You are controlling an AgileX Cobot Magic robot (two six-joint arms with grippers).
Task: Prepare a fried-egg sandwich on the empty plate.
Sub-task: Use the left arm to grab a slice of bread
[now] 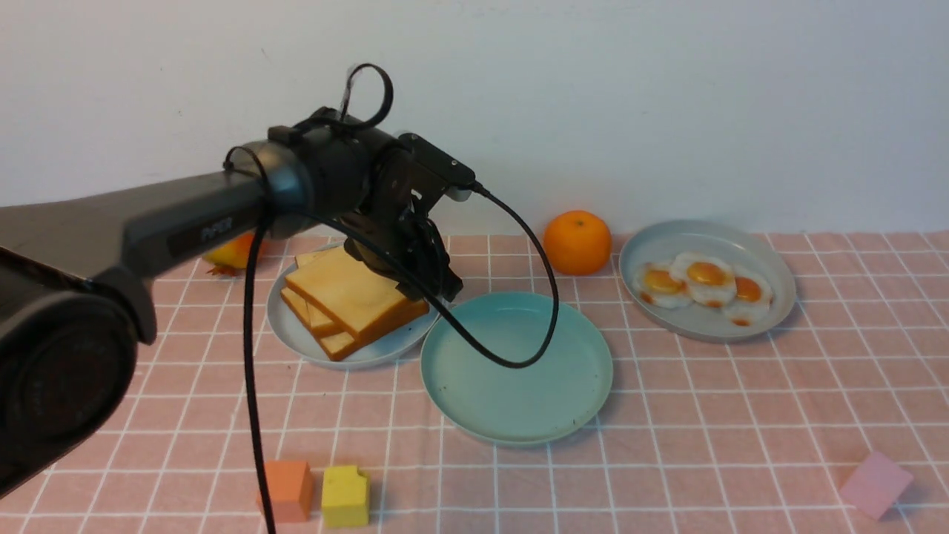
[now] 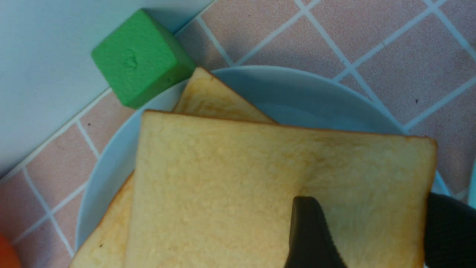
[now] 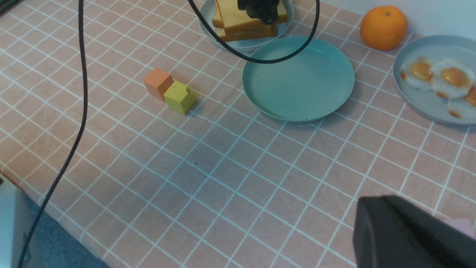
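The empty plate [image 1: 519, 400], mint green, sits mid-table with nothing on it and also shows in the right wrist view [image 3: 297, 93]. A fried-egg sandwich is nowhere in view. Three toast slices [image 1: 348, 293] lie stacked on a pale blue plate [image 1: 300, 341] at its left. Three fried eggs [image 1: 704, 280] rest on a grey-blue plate [image 1: 704, 226] at the right. My left gripper [image 2: 368, 212] is open, down at the stack's near right corner [image 1: 437, 285]. One finger [image 2: 308, 234] lies over the top slice [image 2: 241, 178], the other just off its edge. My right gripper [image 3: 372, 204] is shut and holds nothing, above bare cloth.
An orange [image 1: 577, 241] stands between the two back plates. A green block [image 2: 139, 61] touches the toast plate's far rim. Orange [image 1: 287, 489] and yellow [image 1: 345, 495] blocks sit front left, a pink block [image 1: 875, 483] front right. The left arm's cable [image 1: 511, 362] droops over the mint plate.
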